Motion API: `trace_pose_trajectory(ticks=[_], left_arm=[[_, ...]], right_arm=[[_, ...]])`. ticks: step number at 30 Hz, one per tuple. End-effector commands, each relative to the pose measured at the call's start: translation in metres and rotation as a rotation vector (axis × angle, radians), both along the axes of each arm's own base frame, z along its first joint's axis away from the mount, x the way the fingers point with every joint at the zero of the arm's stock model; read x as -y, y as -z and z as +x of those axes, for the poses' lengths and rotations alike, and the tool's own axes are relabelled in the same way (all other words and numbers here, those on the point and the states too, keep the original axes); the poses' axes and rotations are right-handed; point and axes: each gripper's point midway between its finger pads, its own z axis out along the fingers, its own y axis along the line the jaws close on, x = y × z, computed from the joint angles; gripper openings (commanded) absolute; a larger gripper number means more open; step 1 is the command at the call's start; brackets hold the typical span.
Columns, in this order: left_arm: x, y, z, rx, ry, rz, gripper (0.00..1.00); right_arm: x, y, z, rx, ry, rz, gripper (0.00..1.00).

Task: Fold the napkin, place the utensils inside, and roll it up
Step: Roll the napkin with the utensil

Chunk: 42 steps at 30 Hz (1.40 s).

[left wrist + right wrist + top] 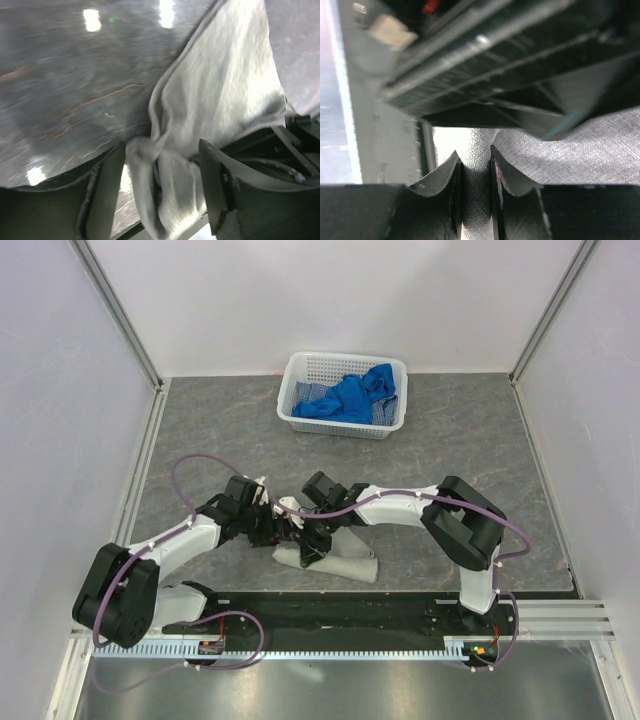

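The napkin [340, 565] lies as a bunched, rolled light grey bundle near the front edge of the table, and both grippers meet at its left end. My left gripper [292, 533] is open. In the left wrist view its jaws [160, 192] stand apart around a twisted end of the napkin [225, 90], with a gap beside the left finger [102, 200]. My right gripper [314, 548] reaches down from behind. In the right wrist view the right gripper [476, 187] is shut on a fold of the napkin [580, 150], and cloth fills the space between its fingers. The utensils are hidden.
A white plastic basket [300, 365] with bright blue cloths [350, 398] stands at the back of the grey table. The black base rail [330, 610] runs just in front of the napkin. White walls close in the left, right and back sides.
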Motion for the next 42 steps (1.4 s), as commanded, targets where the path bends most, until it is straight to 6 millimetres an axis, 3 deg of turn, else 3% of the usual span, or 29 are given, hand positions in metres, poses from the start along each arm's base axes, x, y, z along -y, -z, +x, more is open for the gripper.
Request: trace_pose_trajectory(ticks=[1,6,9,12,23,29,33,37,42], left_arm=[[-0.021,-0.01,0.014,0.105,-0.047,0.122,0.72],[-0.035,-0.016,0.015,0.154,-0.135,0.145,0.77],[-0.041,-0.015,0.013,0.161,-0.179,0.15,0.85],[-0.048,-0.015,0.015,0.167,-0.215,0.179,0.87],[-0.042,-0.02,0.029,0.178,-0.223,0.173,0.87],[-0.04,-0.05,0.038,0.303,-0.208,0.13,0.84],[-0.025,-0.061,0.023,0.358,-0.119,0.014,0.77],[-0.003,-0.067,0.001,0.35,-0.025,-0.149,0.77],[0.002,-0.047,-0.018,0.257,-0.017,-0.197,0.77]], right_arm=[[0.02,0.017,-0.023,-0.307,0.039,-0.102,0.29],[0.021,0.025,-0.016,-0.4,0.068,-0.11,0.29],[0.023,0.029,-0.009,-0.394,0.085,-0.126,0.29],[0.026,0.03,-0.008,-0.391,0.084,-0.134,0.29],[0.043,0.046,-0.015,-0.388,0.094,-0.2,0.27],[0.041,0.048,-0.013,-0.398,0.121,-0.217,0.27],[0.038,0.046,-0.009,-0.398,0.139,-0.221,0.27],[0.036,0.048,-0.005,-0.393,0.16,-0.234,0.27],[0.035,0.049,-0.003,-0.385,0.168,-0.24,0.27]])
